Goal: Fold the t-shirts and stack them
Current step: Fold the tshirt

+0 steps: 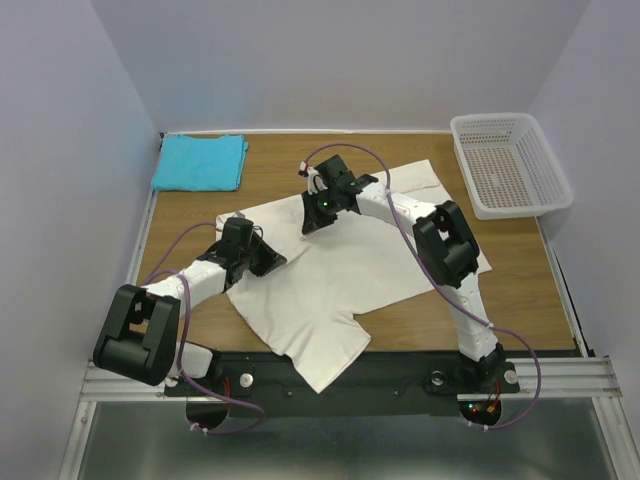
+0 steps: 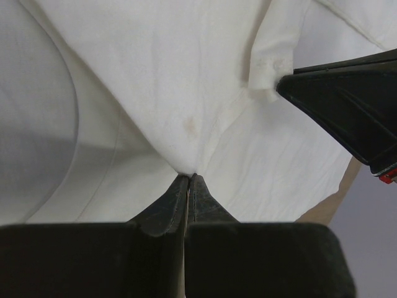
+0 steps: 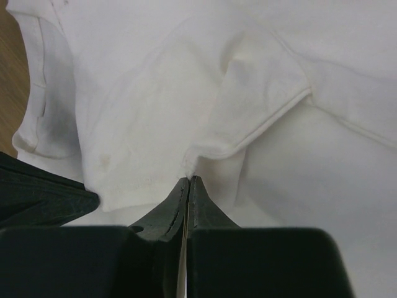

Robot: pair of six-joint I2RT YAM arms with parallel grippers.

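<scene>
The cream-white t-shirt lies spread across the middle of the table, one sleeve hanging over the near edge. My left gripper is shut on a pinch of its cloth at the left side. My right gripper is shut on the shirt's edge near the upper middle. Each wrist view shows the other gripper's black tip close by. The turquoise-blue t-shirt lies folded at the far left corner of the table.
A white plastic mesh basket stands at the far right of the wooden table. Purple cables loop along both arms. Grey walls close in on the left, back and right.
</scene>
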